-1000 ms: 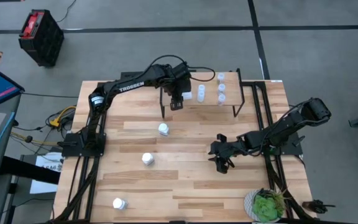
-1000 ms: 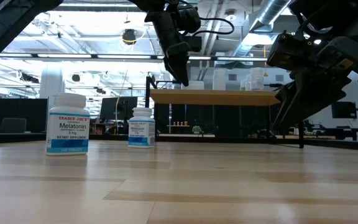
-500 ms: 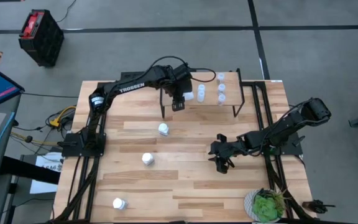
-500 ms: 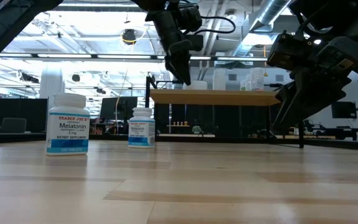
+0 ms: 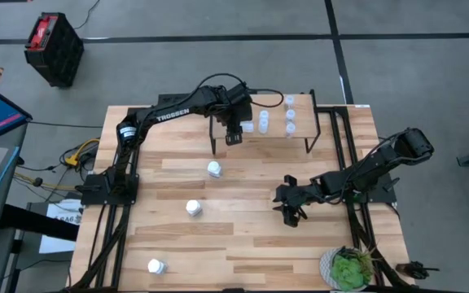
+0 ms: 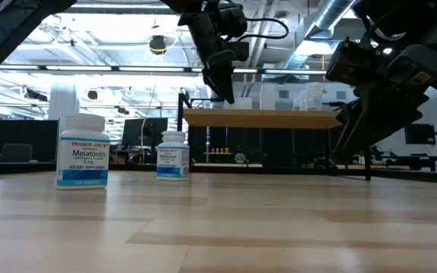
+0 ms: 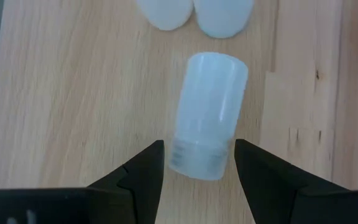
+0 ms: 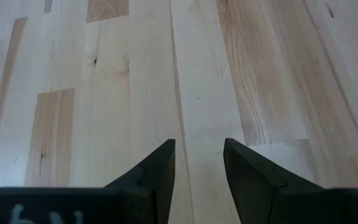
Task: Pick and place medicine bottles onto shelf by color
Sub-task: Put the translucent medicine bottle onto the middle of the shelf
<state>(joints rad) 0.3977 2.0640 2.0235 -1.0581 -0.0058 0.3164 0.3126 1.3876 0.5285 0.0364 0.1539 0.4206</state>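
Change since a second ago: the left gripper [image 5: 233,134] has stayed still over the shelf [image 5: 300,106]; nothing on the tabletop [image 5: 251,236] has shifted. Judged meaning: a placement is at its end, the bottle down among its own kind, release under way or just done.

Left gripper: over the shelf's 9 o'clock end. Jaws spread, one either side of a pale bottle [image 7: 207,115] at its threaded end; contact cannot be told, so not counted as a grip.

Pale bottle: bluish-translucent, smooth, ribbed neck nearest the jaws, two more of its kind [image 7: 194,12] just beyond. Seen from above, lying on its side on the shelf.

Shelf: light wood, black legs, at 12 o'clock on the tabletop. Pale bottles in a cluster from its middle toward 3 o'clock [image 5: 289,115].

White bottles [image 5: 214,169]: three, loose on the tabletop, strung from centre toward 7 o'clock. Not yet shelved.

Right gripper [image 5: 290,213]: waiting low at 3 o'clock, jaws parted, holding nothing.
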